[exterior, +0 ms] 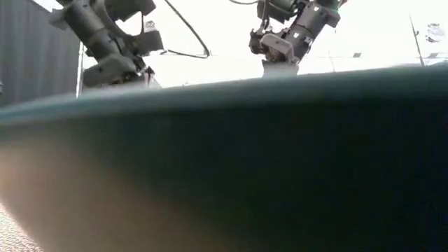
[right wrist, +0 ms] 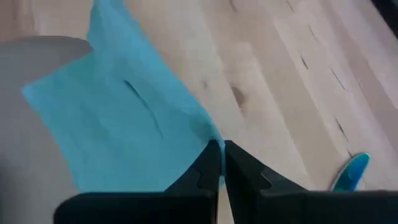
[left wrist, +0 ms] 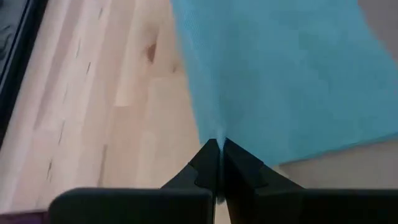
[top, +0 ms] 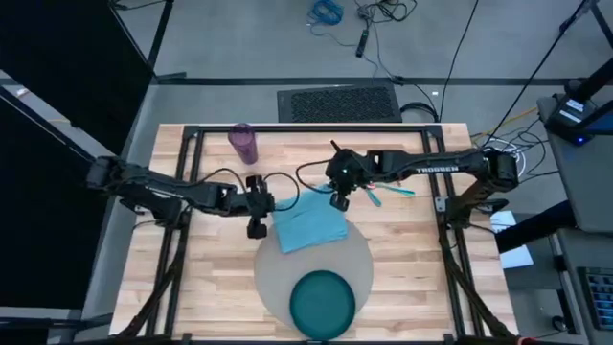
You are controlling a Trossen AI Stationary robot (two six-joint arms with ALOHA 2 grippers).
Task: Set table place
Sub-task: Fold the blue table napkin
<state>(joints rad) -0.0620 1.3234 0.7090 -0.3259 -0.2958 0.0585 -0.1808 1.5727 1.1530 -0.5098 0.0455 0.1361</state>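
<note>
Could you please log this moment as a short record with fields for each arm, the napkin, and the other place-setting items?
left gripper: shut on the napkin's edge
right gripper: shut on the napkin's opposite corner
napkin: light blue, partly on the mat, partly on the table
mat: round, at the table's near edge
plate: teal, on the mat
cup: purple, upright, far left
cutlery: on bare wood beside the right gripper

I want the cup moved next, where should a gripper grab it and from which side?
Probably grip the cup around its middle, coming from the left arm's side: it seems to stand upright near the table's far edge, apart from everything else, with bare wood around it.
</note>
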